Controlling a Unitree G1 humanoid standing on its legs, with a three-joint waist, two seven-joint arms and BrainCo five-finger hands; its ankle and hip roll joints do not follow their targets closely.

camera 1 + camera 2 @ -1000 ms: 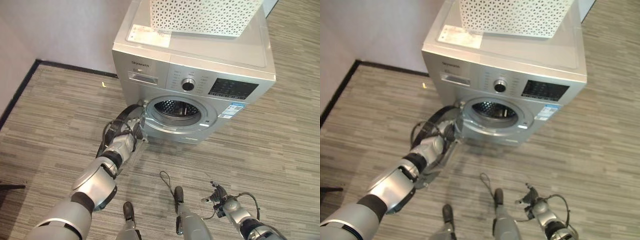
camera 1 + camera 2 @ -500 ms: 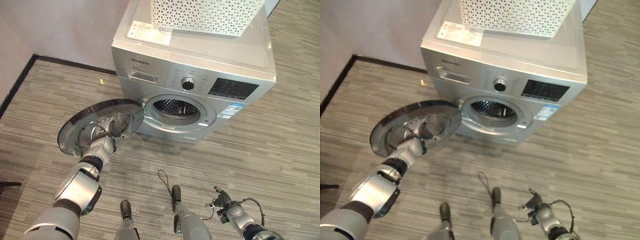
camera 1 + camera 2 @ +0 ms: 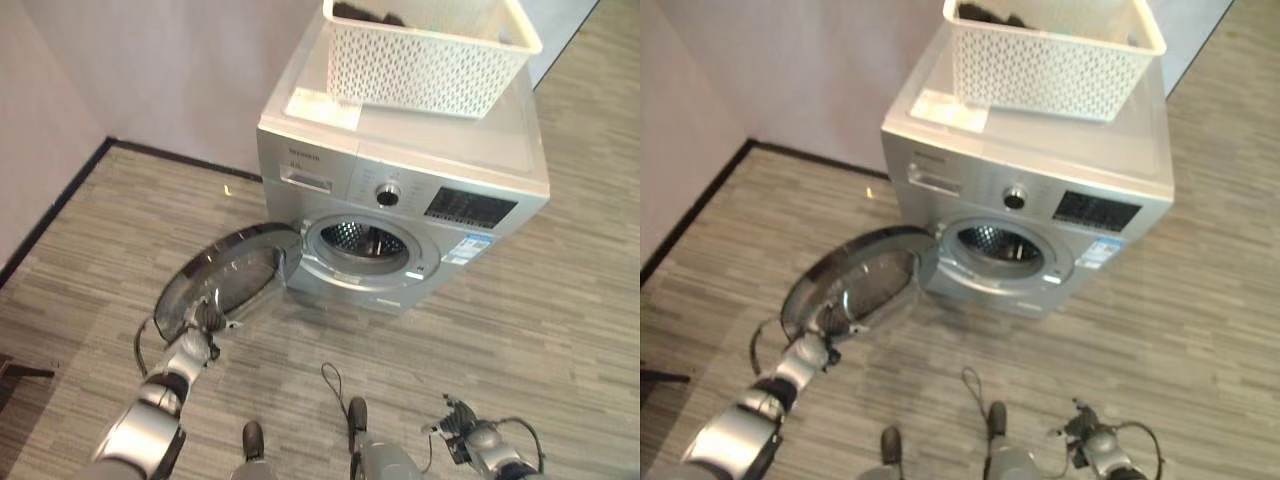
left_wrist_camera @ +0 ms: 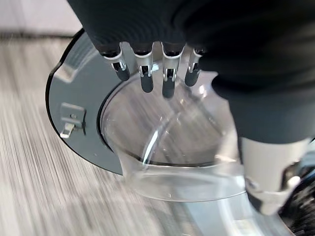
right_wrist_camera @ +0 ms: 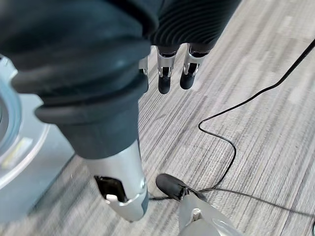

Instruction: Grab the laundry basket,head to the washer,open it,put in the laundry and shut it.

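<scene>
The silver front-loading washer [image 3: 400,200] stands against the wall, its round glass-centred door [image 3: 228,280] swung wide to its left, drum open. The white perforated plastic laundry basket [image 3: 430,55] sits on top, long axis across the washer, dark laundry [image 3: 985,14] inside. The left wrist view shows the left hand [image 4: 152,73], fingers relaxed, over the door's glass bowl. The right hand [image 5: 170,73] hangs loosely open in front of the washer, above the striped grey floor [image 5: 256,69].

Striped grey floor [image 3: 560,300], pale wall [image 3: 180,70], black skirting strip [image 3: 60,200]
</scene>
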